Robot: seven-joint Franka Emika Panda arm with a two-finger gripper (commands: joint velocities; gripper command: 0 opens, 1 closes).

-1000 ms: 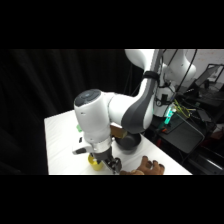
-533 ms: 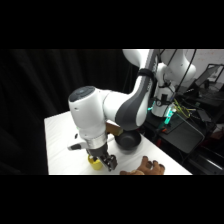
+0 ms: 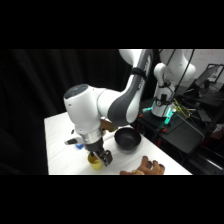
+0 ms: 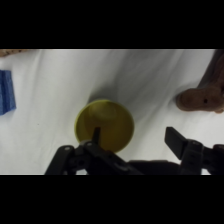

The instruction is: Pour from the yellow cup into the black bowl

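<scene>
No legible writing appears. The gripper (image 4: 132,137), fingers spread, straddles the rim of the yellow cup (image 4: 104,125); the black bowl (image 3: 127,139) stands nearby.

hand (image 3: 101,159) moved level | now at yellow cup (image 3: 94,160) | one finger inside rim

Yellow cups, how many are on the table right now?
1. The yellow cup stands on the white table directly under the gripper, near the table's front edge, left of the black bowl. The arm could hide others.
</scene>
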